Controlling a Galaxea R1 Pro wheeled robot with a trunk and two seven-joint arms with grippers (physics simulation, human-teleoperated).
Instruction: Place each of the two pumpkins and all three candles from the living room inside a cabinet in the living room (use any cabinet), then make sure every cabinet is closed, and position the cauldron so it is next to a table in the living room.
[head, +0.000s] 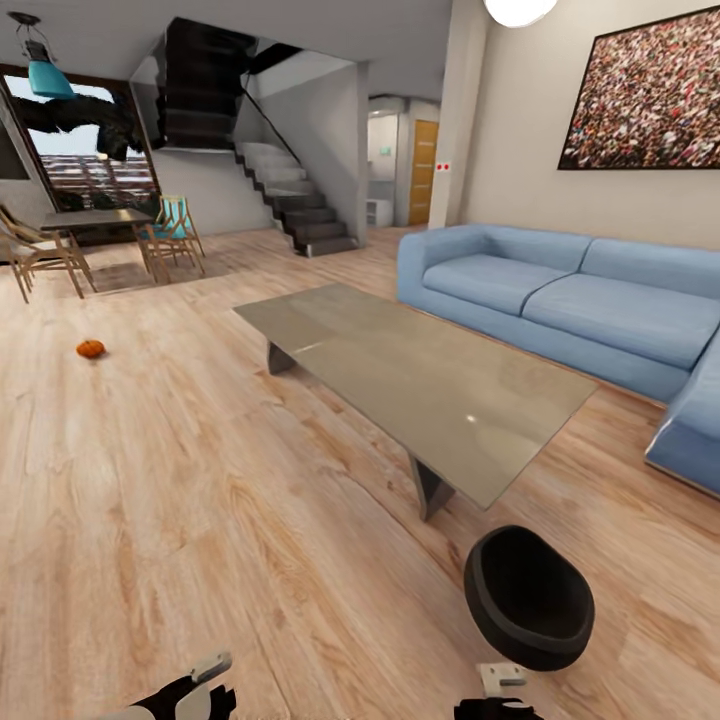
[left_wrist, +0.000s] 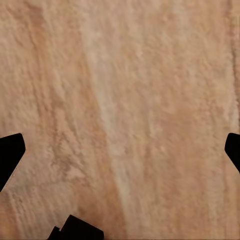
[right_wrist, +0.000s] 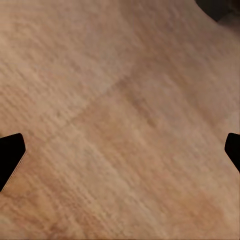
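head view, centre: long grey coffee table (head: 420, 375) runs diagonally from upper left to lower right of the frame, on pale wood floor (head: 200, 520).
head view, lower right: black cauldron (head: 528, 597) sits on the floor just off the table's near corner, tipped so its mouth faces the camera; that looks close enough to count as next to the table, a judgement only.
head view, left: 1 pumpkin (head: 90, 348) lies alone on the floor at mid-left, well apart from the table and the cauldron; it likely needs fetching.
head view, right: blue sofa (head: 570, 300) lines the wall under a speckled picture (head: 650, 95).
head view, upper left: dining table and chairs (head: 100, 240) by the window, staircase (head: 290, 195) behind.
head view, bottom edge: left gripper (head: 205, 682) and right gripper (head: 500, 690) peek in low, tucked near the body, a carrying-nothing travel pose by the look of it.
left wrist view: fingers (left_wrist: 10, 155) dark at the 2 side edges, spread wide, bare floor between, nothing held.
right wrist view: fingers (right_wrist: 10, 155) likewise wide apart over plank floor, released; a dark shape in the upper right corner, cannot tell what it is.
candles and cabinet: not something these views let me place.
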